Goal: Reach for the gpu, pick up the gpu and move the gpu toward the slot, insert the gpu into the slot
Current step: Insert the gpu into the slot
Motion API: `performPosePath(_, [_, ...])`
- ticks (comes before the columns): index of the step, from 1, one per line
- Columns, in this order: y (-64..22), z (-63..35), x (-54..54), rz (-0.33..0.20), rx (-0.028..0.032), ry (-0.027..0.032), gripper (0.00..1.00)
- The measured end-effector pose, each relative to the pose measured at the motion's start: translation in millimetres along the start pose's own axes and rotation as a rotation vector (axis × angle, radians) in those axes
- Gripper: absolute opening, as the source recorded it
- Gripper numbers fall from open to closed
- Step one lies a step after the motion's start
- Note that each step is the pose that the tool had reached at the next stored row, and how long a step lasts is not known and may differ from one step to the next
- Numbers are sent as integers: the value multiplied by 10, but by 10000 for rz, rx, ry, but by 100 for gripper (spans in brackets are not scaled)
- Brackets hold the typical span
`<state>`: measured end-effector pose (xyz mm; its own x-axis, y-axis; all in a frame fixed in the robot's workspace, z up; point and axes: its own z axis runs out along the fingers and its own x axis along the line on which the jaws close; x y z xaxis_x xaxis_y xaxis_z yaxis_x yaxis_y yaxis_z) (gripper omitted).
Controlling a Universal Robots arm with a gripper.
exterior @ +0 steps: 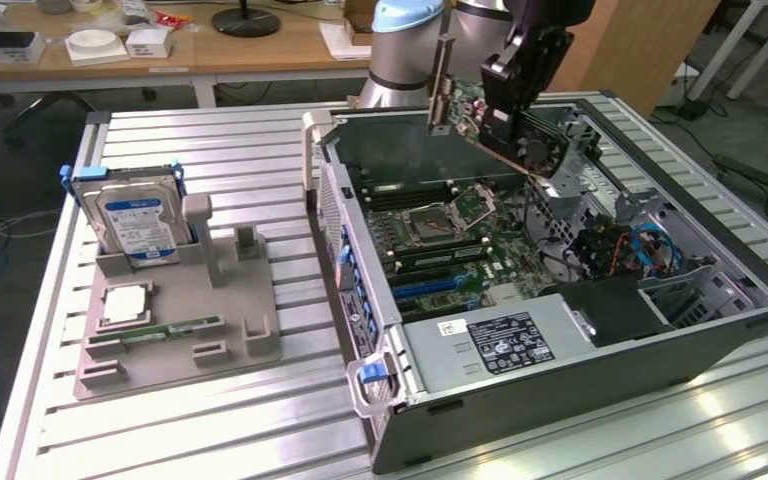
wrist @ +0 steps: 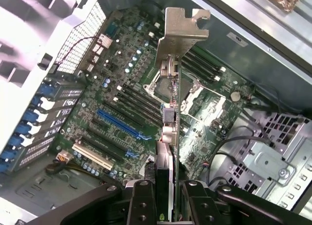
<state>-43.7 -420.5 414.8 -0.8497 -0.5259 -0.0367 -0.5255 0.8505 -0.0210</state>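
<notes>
- The gpu (exterior: 511, 135) hangs in the air over the far end of the open computer case (exterior: 357, 215), tilted, with its silver bracket (wrist: 181, 34) leading and the fan side turned to the exterior view's right.
- The hand (wrist: 165, 205) is closed on the gpu's edge, one finger on each face of the card, and the card touches nothing else.
- Judging by this, the pick-up is done and the carry toward the slot is the step in hand; insertion is not yet begun.
- Below the card lies the motherboard (exterior: 478, 240), with a long blue slot (wrist: 119, 123) and black slots beside it nearer the case's rear wall. The card is well apart from them, above the processor socket area.
- Seating it would call for bringing the card's edge parallel to the slot, squaring the bracket to the case's rear opening, and pressing straight down.
- Outside the case, on the worktop (exterior: 224, 420), a grey tray (exterior: 257, 345) holds a hard drive (exterior: 137, 225) and a memory stick (exterior: 171, 328).
</notes>
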Motion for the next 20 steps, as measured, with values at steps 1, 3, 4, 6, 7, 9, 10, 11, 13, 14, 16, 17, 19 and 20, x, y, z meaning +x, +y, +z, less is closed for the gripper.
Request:
performPosePath(1, [0, 0, 0, -103, -4, -2, 27])
performPosePath(3, [0, 0, 0, -320, -11, -6, 27])
performPosePath(4, [0, 0, 0, -433, -16, -9, 27])
performPosePath(6, [-1, 0, 0, -663, -24, -13, 27])
performPosePath(7, [-1, 1, 1, -767, -28, -16, 27])
performPosePath(9, [-1, 0, 1, -969, -35, -20, 27])
performPosePath(10, [-1, 0, 1, -1060, -38, -22, 27])
performPosePath(11, [-1, 1, 1, -1160, -43, -25, 27])
performPosePath(13, [-1, 0, 1, -1351, -49, -27, 27])
performPosePath(14, [-2, 1, 1, -1448, -53, -30, 27])
performPosePath(16, [-2, 1, 1, -1640, -60, -35, 27])
performPosePath(17, [-2, 1, 1, -1733, -64, -36, 27])
performPosePath(19, [-3, 1, 2, -1911, -70, -40, 27])
performPosePath(20, [-3, 1, 2, -2003, -73, -42, 27])
